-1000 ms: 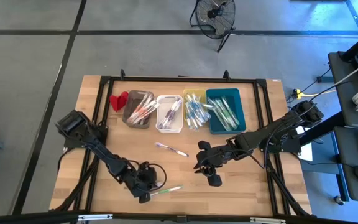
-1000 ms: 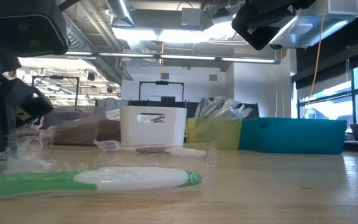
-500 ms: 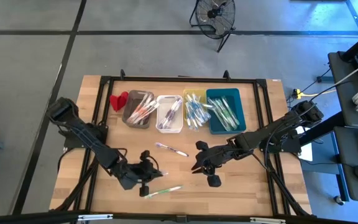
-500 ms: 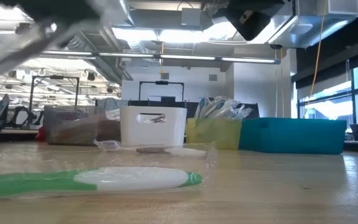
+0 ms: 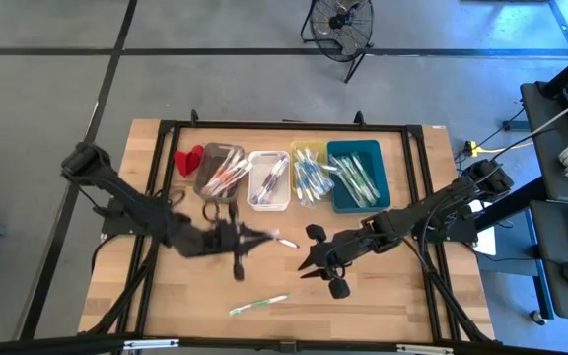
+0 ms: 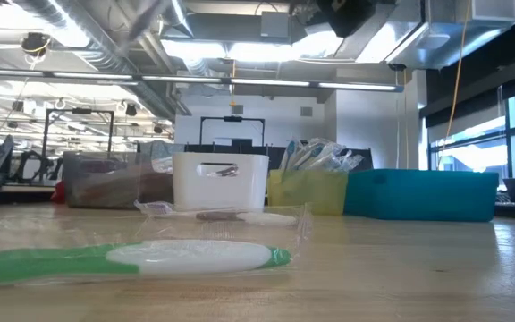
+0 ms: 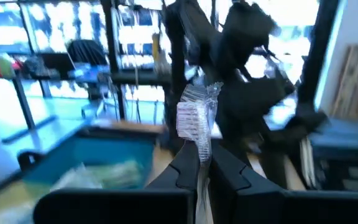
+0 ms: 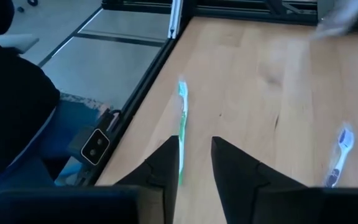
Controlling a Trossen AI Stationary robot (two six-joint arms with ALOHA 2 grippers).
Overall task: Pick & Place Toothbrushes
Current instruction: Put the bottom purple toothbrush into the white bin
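My left gripper [image 5: 252, 235] hovers over the table's middle, pointing level toward the right edge, shut on a toothbrush [image 7: 196, 115] in a clear wrapper. A green toothbrush [image 5: 259, 304] [image 8: 181, 124] lies flat near the front edge, large in the low view [image 6: 141, 258]. A white-and-purple toothbrush [image 5: 286, 241] [image 8: 338, 155] lies flat mid-table. My right gripper [image 5: 310, 264] [image 8: 194, 163] hangs above the boards right of centre, tipped down, open with nothing between its fingers. More toothbrushes fill the bins at the back. My left gripper pinches the wrapped toothbrush between its two fingers, on the stretch just below the head [image 7: 199, 148]. The bristle end [image 7: 194, 109] stands out past the fingertips; the handle is hidden by the fingers. The toothbrush is lifted clear of the table.
Along the far side stand a grey bin [image 5: 219, 172], a white bin [image 5: 269, 179], a yellow bin [image 5: 310, 173] and a teal bin [image 5: 358, 175]. A small red object [image 5: 187, 158] lies left of them. A black frame [image 5: 284, 126] rims the table.
My left gripper has risen from the boards beside the green toothbrush, gone toward the table's middle and tipped from pointing down to level, carrying its wrapped toothbrush clear. The green toothbrush has stayed where it lay. My right gripper has kept its place.
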